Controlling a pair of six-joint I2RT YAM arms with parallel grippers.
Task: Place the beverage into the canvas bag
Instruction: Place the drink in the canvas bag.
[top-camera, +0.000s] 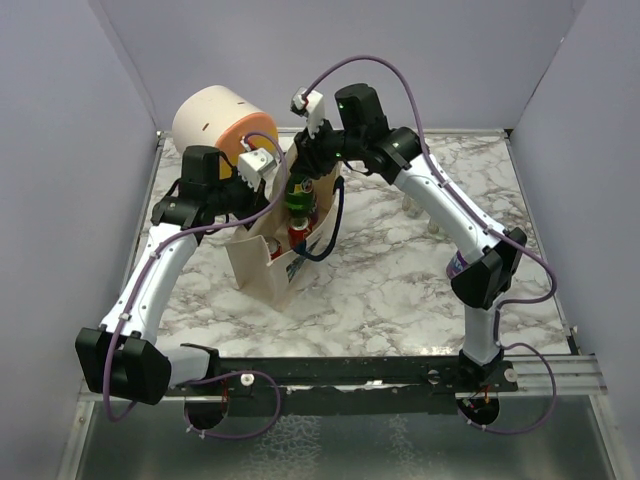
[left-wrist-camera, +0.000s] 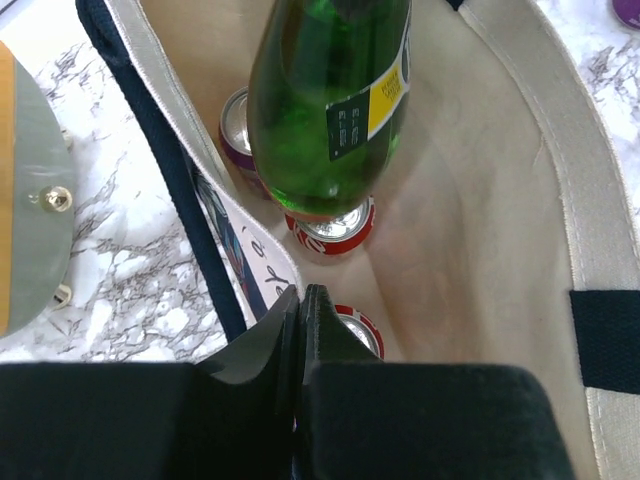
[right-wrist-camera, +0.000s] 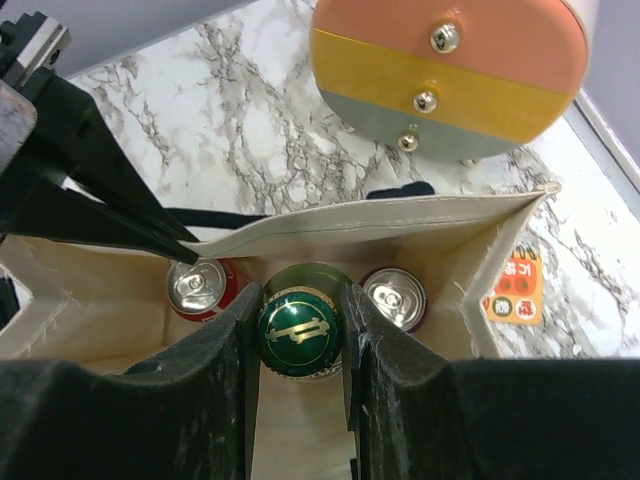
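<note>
Right wrist view: the right gripper (right-wrist-camera: 299, 295) is clamped on the gold-printed cap of the green bottle (right-wrist-camera: 300, 332), with a finger tight against each side. The bottle stands upright inside the canvas bag (right-wrist-camera: 400, 225), its base over the cans (left-wrist-camera: 335, 228) on the bag floor. Whether it rests on them cannot be told. The left gripper (left-wrist-camera: 302, 300) is closed with no gap, pinching the bag's rim beside a navy handle. Three can tops show in the left wrist view, each partly hidden by the bottle or the fingers. The bottle label is cut off and unreadable. The drum (right-wrist-camera: 450, 80) sits on the marble table (right-wrist-camera: 250, 130) just beyond the bag, cropped at the frame's top. Overhead, the arms mask most of the bag mouth.
</note>
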